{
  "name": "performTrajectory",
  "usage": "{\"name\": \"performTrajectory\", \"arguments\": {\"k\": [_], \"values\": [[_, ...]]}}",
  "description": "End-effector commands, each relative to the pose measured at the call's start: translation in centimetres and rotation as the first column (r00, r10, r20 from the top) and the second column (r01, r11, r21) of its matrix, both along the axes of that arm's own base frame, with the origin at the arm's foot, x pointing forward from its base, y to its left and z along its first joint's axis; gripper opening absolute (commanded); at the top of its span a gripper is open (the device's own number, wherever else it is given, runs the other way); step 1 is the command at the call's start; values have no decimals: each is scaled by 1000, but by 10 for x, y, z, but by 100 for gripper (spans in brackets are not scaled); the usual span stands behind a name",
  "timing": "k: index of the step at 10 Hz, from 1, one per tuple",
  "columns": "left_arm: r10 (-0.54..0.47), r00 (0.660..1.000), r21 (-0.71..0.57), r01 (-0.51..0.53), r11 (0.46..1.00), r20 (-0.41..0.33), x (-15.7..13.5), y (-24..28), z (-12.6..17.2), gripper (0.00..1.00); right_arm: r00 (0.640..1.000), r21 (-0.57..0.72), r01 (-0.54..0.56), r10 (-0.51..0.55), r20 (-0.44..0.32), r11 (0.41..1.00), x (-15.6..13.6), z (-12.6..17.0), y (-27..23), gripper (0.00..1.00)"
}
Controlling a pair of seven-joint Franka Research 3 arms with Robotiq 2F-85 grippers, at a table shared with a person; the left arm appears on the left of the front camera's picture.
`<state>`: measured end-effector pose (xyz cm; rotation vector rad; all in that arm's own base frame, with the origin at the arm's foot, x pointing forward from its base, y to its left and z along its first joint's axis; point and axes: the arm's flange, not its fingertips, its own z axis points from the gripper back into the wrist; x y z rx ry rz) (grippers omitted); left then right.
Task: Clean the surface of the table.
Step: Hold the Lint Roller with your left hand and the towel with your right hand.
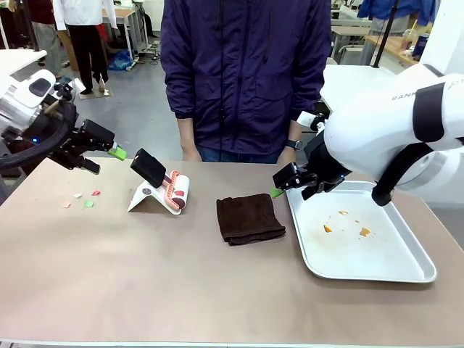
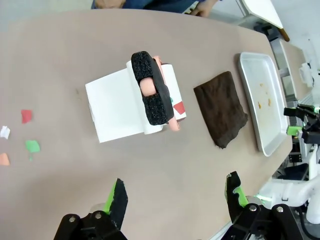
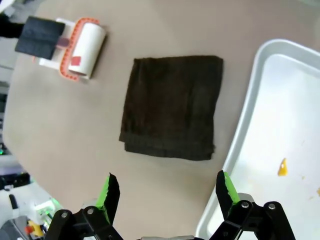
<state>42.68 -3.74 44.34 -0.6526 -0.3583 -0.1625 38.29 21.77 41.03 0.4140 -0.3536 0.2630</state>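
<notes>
Two pincers hang wide open, and both hold nothing. From the front I see my left pincer (image 1: 104,158) over the left end of the surface (image 1: 145,283), my right pincer (image 1: 284,185) at the tray's (image 1: 384,257) far left corner, and a person (image 1: 246,72) at the far edge. My left wrist view shows paper bits (image 2: 32,146) beside the roller (image 2: 150,90). My right wrist view shows the dark cloth (image 3: 172,105) and an orange crumb (image 3: 283,167). The surface is smooth and brownish, with bare room along its near edge.

The table (image 1: 145,290) bears roller (image 1: 170,190), cloth (image 1: 250,218), tray (image 1: 406,274), left to right.
</notes>
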Motion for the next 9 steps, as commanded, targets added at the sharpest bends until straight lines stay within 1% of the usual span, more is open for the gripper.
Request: {"name": "performTrajectory", "arguments": {"k": [1, 2, 3, 4, 5, 6, 7, 8, 9], "values": [[-2, 1000, -1, 2, 1000, -2, 0, 0, 0, 100, 1000, 2, 27, -27, -8, 1000, 4, -1, -6, 100], [61, 998, -17, -60, 998, 6, 11, -10, -5, 100, 989, -12, 110, -111, -93, 994, 27, -12, 7, 100], [81, 997, 0, -81, 997, 1, 21, -13, -7, 100, 986, -49, 93, -99, -132, 994, 39, -21, 23, 100], [91, 996, 1, -91, 996, -5, 30, -17, -9, 100, 984, -66, 85, -95, -150, 994, 48, -29, 35, 100], [108, 994, -9, -108, 994, -11, 40, -22, -11, 100, 982, -78, 92, -104, -158, 993, 59, -38, 46, 100], [120, 992, 6, -120, 993, -28, 50, -26, -17, 100, 980, -87, 116, -128, -150, 989, 69, -47, 56, 100], [122, 991, 11, -121, 993, -60, 59, -32, -25, 100, 979, -134, 123, -142, -145, 983, 76, -58, 67, 100], [123, 990, 1, -123, 992, -76, 66, -36, -31, 100, 976, -183, 146, -172, -132, 972, 81, -65, 73, 100], [126, 989, -16, -128, 992, -82, 72, -38, -36, 100, 984, -199, 123, -146, -105, 972, 84, -68, 77, 100]]}}
